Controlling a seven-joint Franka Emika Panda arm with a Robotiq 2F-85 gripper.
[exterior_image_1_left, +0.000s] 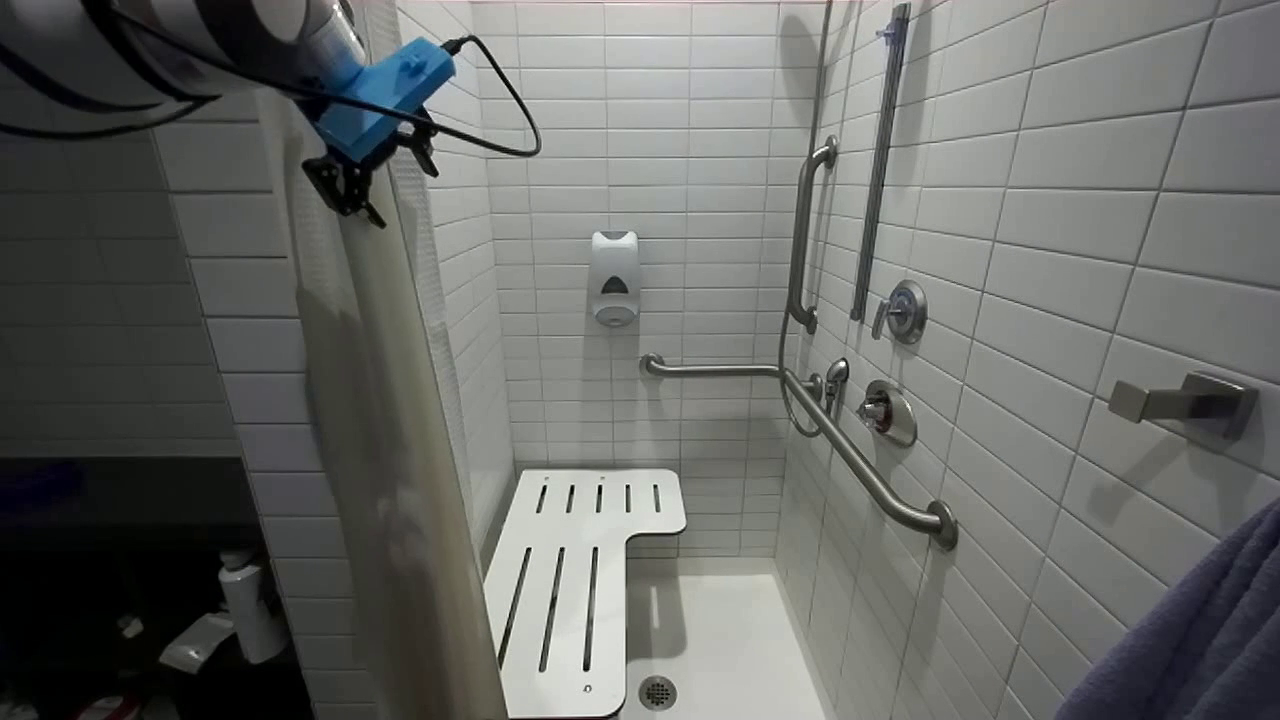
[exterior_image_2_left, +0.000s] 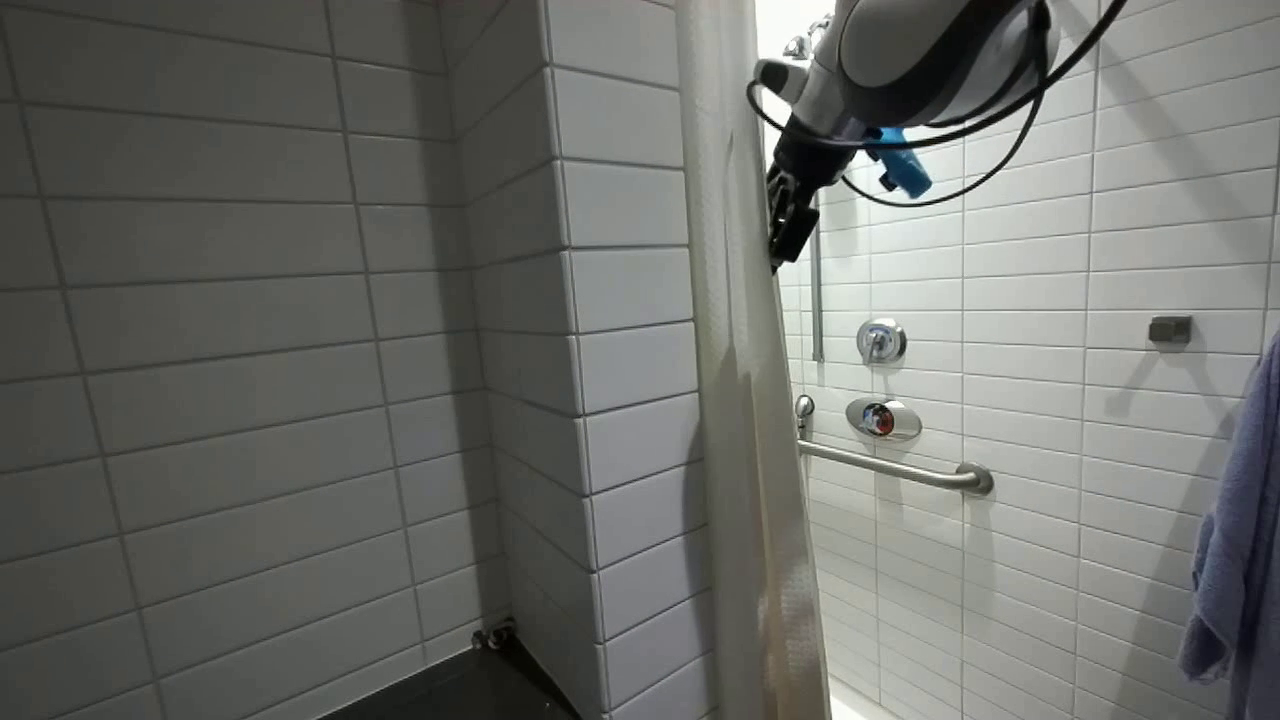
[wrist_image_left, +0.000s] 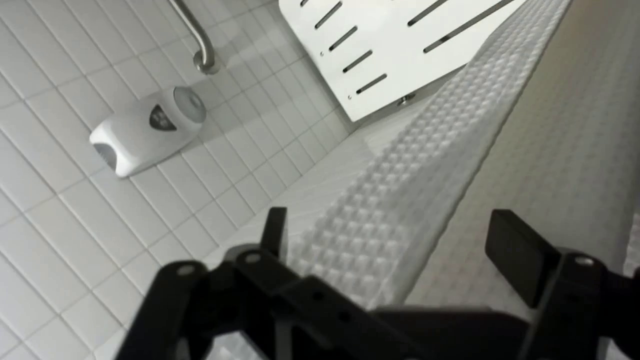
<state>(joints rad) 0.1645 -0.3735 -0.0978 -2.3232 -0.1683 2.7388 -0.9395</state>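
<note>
1. Tiled walls (exterior_image_1_left: 1060, 290) are seen as the largest things, with much of both exterior views filled by them.
2. The shower curtain (exterior_image_2_left: 745, 420) is hung in drawn-together folds, its long axis close to upright with a slight lean.
3. A white slotted seat (exterior_image_1_left: 590, 530) is set low down; in the wrist view it is partly covered by the curtain's cloth.
4. The arm (exterior_image_2_left: 900, 50) is held high, its wrist tipped downward at the curtain.
5. A soap dispenser (exterior_image_1_left: 614, 275) is mounted on the far wall, well apart from the curtain.
6. The hand (wrist_image_left: 389, 220) is held wide — its two fingers (wrist_image_left: 517, 250) are spread well apart, and no cloth is seen pinched between them. In both exterior views it is placed against the curtain's upper part, so that most of the cloth in sight is left below it. Whether the fingertips are touching the cloth cannot be told.
7. The curtain's long edge (wrist_image_left: 452, 212) is found directly ahead of the hand. In the wrist view it is slanted from the gap between the fingers toward the upper right, and the finger at the right of that view is passed more nearly than its partner. Pale waffle cloth is seen on one side of this line, beige cloth on the other.
</note>
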